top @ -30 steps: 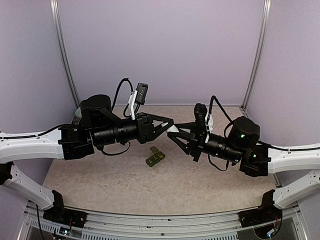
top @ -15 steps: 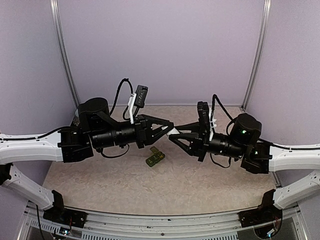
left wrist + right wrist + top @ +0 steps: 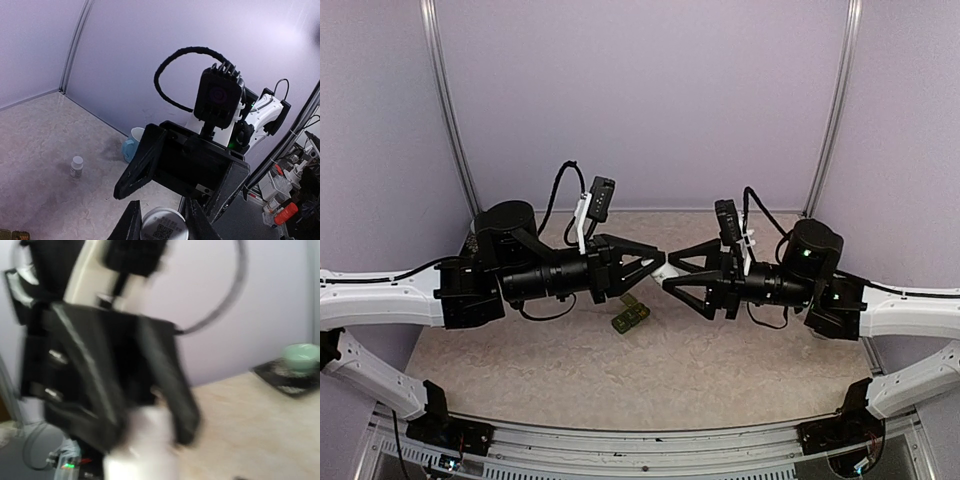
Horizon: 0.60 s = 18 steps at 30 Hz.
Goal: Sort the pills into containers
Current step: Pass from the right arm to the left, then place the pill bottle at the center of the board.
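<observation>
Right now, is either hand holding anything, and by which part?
Left hand grips a white bottle by its sides, just behind one round end. Right hand meets the bottle's other end, but its wrist view is too blurred to confirm a grip.

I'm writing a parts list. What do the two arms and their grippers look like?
The left arm and right arm have white links and black wrist housings. The left gripper and right gripper are black, with triangular fingers. Each wrist carries a black camera on a white bracket, with a looping black cable.
</observation>
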Each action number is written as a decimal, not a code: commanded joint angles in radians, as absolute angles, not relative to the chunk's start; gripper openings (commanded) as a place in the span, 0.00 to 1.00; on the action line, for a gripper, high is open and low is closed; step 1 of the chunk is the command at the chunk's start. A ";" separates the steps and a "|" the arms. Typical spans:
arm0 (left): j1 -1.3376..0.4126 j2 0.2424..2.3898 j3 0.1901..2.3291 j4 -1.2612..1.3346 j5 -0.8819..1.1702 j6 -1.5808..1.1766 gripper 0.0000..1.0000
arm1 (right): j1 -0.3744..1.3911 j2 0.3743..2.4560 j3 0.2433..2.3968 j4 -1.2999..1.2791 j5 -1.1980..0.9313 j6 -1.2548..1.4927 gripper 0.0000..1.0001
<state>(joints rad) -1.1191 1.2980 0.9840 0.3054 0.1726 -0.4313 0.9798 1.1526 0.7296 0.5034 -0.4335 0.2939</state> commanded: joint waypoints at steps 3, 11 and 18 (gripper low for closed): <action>-1.081 1.306 1.026 0.219 0.045 -0.406 0.24 | 0.955 1.066 0.779 0.275 -0.203 0.174 0.86; -1.000 1.547 1.190 0.156 0.055 -0.373 0.24 | 0.950 0.943 0.760 0.060 0.277 0.189 0.90; -0.963 1.858 1.441 0.080 0.069 -0.288 0.24 | 0.947 0.888 0.741 -0.090 0.624 0.267 0.92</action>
<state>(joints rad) -0.9752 1.7229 1.3155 0.1417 0.0643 -0.3550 0.9581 0.9253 0.7532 0.0277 0.3595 0.2169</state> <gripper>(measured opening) 0.258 0.908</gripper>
